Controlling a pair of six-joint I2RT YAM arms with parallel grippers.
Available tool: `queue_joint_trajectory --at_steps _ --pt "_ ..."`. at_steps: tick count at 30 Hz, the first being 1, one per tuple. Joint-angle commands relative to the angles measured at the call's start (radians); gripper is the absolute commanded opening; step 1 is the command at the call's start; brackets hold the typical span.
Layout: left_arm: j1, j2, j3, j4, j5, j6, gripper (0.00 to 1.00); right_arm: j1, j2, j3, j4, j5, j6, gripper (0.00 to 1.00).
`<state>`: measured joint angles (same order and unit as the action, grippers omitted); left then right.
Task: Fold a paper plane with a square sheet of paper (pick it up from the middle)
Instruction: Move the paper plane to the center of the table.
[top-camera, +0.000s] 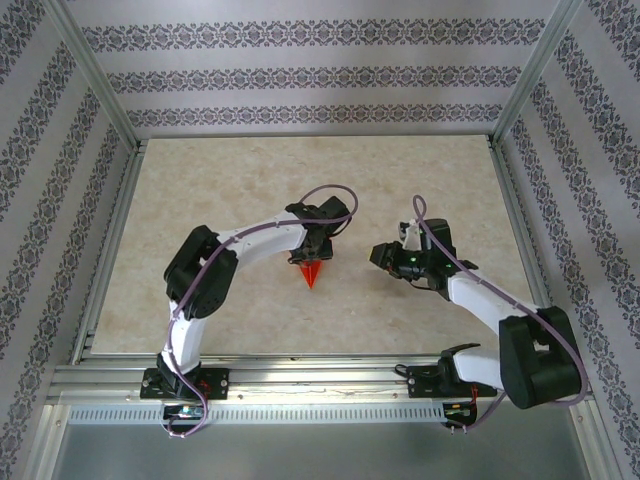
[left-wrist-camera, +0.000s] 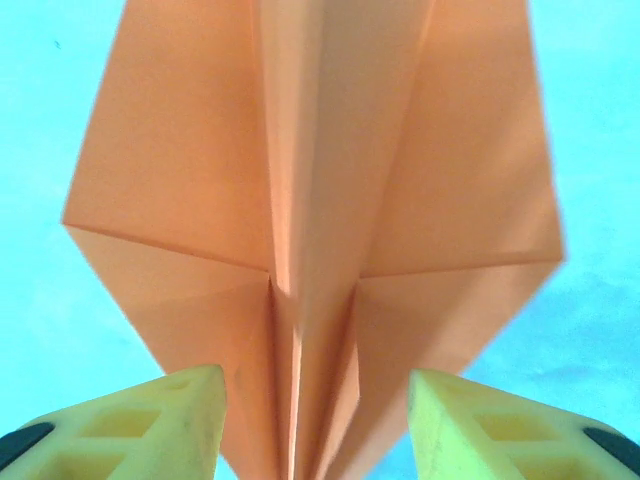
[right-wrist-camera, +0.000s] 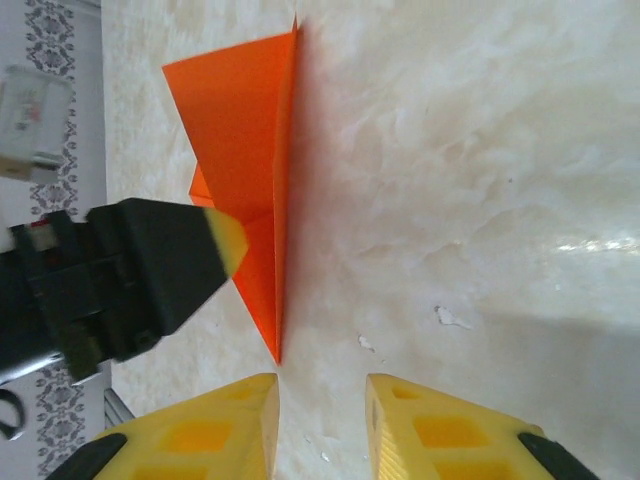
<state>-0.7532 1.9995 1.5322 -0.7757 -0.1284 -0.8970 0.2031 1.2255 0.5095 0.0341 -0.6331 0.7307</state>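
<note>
One paper plane (top-camera: 311, 273), left gripper (left-wrist-camera: 317, 390) astride its crease, table (top-camera: 210, 190) edges well apart.

"Where's the paper plane (top-camera: 312, 273) sitting?"

"About the middle of the table (top-camera: 200, 200), on the pale marbled top. It's bright orange, a narrow dart, with its sharp nose pointing toward the near edge."

"Folded up properly?"

"Looks so. Close up (left-wrist-camera: 320, 200) there's a long centre crease with layered flaps running beside it, and the two wings spread out to either side with slanted fold lines across them."

"Flat or standing?"

"From the side (right-wrist-camera: 250, 180) it lies low against the surface. One long straight edge casts a thin shadow. The wide tail end I can't see fully."
</note>
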Motion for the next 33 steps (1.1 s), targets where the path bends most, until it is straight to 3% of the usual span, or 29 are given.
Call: queue_joint_trajectory --at_steps 1,5,7,11,13,14,17,19,21,24,25,29,31,33 --pt "-0.007 -0.099 0.037 -0.052 -0.037 0.05 0.53 -0.019 -0.07 0.047 -0.098 0.078 -0.071 0.31" --pt "-0.006 -0.212 -0.006 0.003 -0.093 0.133 0.58 -0.027 -0.161 0.136 -0.282 0.311 -0.206 0.41" --pt "-0.004 -0.292 -0.082 0.073 -0.148 0.172 0.7 -0.028 -0.197 0.176 -0.337 0.456 -0.292 0.46" --pt "0.038 -0.486 -0.31 0.286 -0.24 0.308 0.89 -0.036 -0.224 0.125 -0.19 0.783 -0.415 0.77" --pt "0.082 -0.582 -0.428 0.379 -0.261 0.382 1.0 -0.048 -0.215 0.096 -0.111 0.872 -0.446 0.89" --pt "0.112 -0.627 -0.493 0.44 -0.265 0.427 1.0 -0.057 -0.205 0.081 -0.066 0.91 -0.454 0.97" --pt "0.224 -0.731 -0.644 0.542 -0.259 0.532 1.0 -0.11 -0.119 -0.017 0.19 0.918 -0.484 0.98" --pt "0.303 -0.766 -0.731 0.615 -0.261 0.611 1.0 -0.176 -0.034 0.071 0.095 0.861 -0.455 0.98" --pt "0.378 -0.779 -0.784 0.659 -0.271 0.687 1.0 -0.176 0.042 0.081 0.164 0.818 -0.531 0.98" --pt "0.476 -0.794 -0.861 0.746 -0.296 0.764 1.0 -0.168 0.16 0.012 0.421 0.829 -0.61 0.98" --pt "0.505 -0.798 -0.896 0.808 -0.276 0.79 1.0 -0.166 0.193 -0.01 0.548 0.823 -0.634 0.98" --pt "0.579 -0.771 -1.056 1.115 -0.196 0.911 1.0 -0.16 0.225 0.012 0.558 0.734 -0.713 0.98" --pt "0.602 -0.718 -1.143 1.342 -0.172 0.94 1.0 -0.16 0.271 -0.07 0.778 0.703 -0.719 0.98" --pt "0.603 -0.689 -1.21 1.546 -0.133 0.982 1.0 -0.171 0.23 -0.149 0.851 0.633 -0.734 0.98"
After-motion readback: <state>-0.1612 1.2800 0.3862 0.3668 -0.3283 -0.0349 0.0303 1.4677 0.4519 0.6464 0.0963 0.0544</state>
